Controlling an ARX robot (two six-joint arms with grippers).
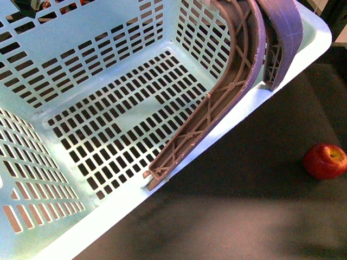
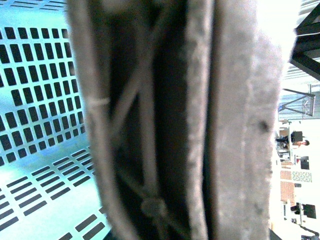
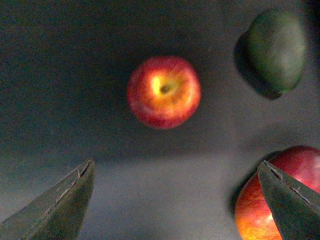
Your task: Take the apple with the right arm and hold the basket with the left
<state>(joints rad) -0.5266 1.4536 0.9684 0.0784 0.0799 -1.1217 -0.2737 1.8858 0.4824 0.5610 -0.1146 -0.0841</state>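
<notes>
Fingers (image 3: 55, 210) of the right arm gape wide; apple (image 3: 164, 92) sits apart, bare table (image 3: 60, 75) around it.

The right end effector (image 3: 176, 165) is open: its two dark fingers (image 3: 57, 205) are spread wide, with nothing between them and touching nothing. It hangs above the worktop (image 3: 65, 75) and faces down on it. If the way the fingers reach is 12 o'clock, the gap aims near 12, toward the apple (image 3: 164, 91), apart from it. The left end effector cannot be seen in any view, and the front view shows neither arm
</notes>
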